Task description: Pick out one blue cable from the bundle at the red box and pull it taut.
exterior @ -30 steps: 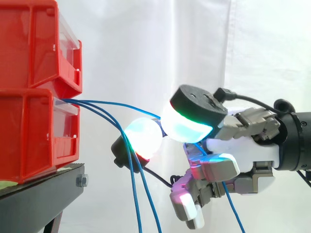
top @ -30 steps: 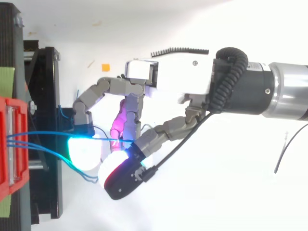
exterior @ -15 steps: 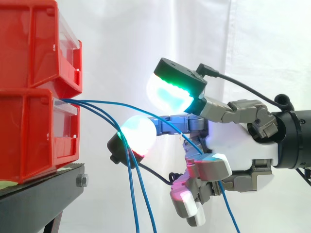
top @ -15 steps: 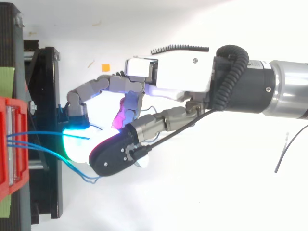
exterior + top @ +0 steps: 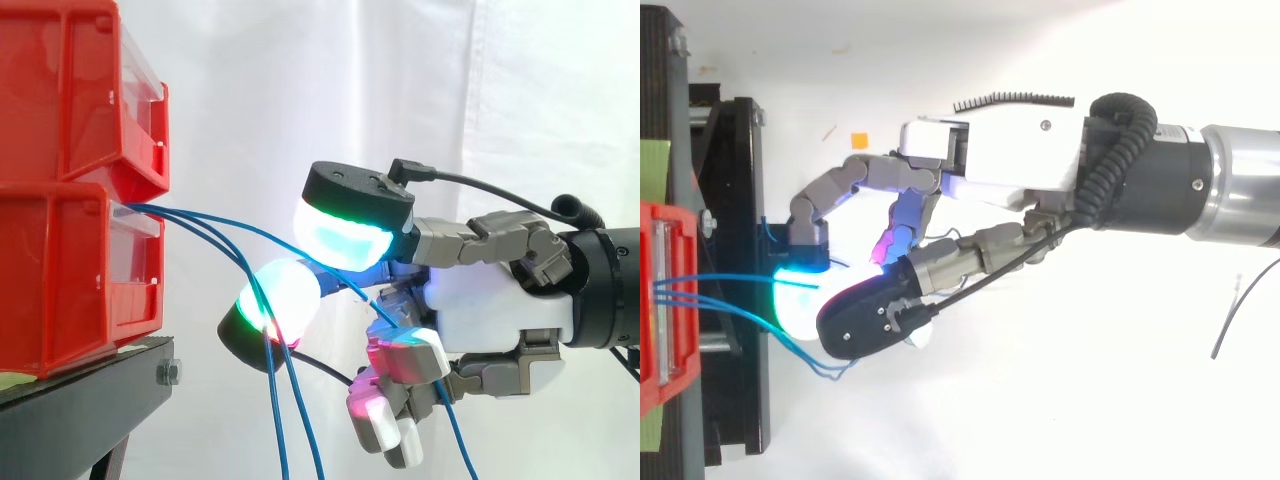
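Observation:
Two red bins [image 5: 60, 280] are stacked on a black stand [image 5: 80, 400] at the left. Several blue cables leave the lower bin's front. One blue cable [image 5: 200, 210] arcs right and runs in between the green-cyan thumb pad [image 5: 345, 238] and a white-glowing finger pad [image 5: 285, 295], then drops through the curled lower fingers. My hand [image 5: 495, 300] comes in from the right, not yet shut on this cable, which still sags. From above, the cable [image 5: 730, 278] leads from the bin [image 5: 655, 300] under the thumb of the hand [image 5: 990, 150].
Two other blue cables [image 5: 278, 420] hang loose from the bin, down past the finger pad. A white curtain is behind. In the top view, the black stand [image 5: 740, 200] lies just left of the fingers and a small orange mark [image 5: 858, 139] sits on the white floor.
The thumb lifted off, swung left toward the bins, then came partway down toward the white-glowing finger pad, narrowing the gap over the blue cable. The arm stayed about where it was.

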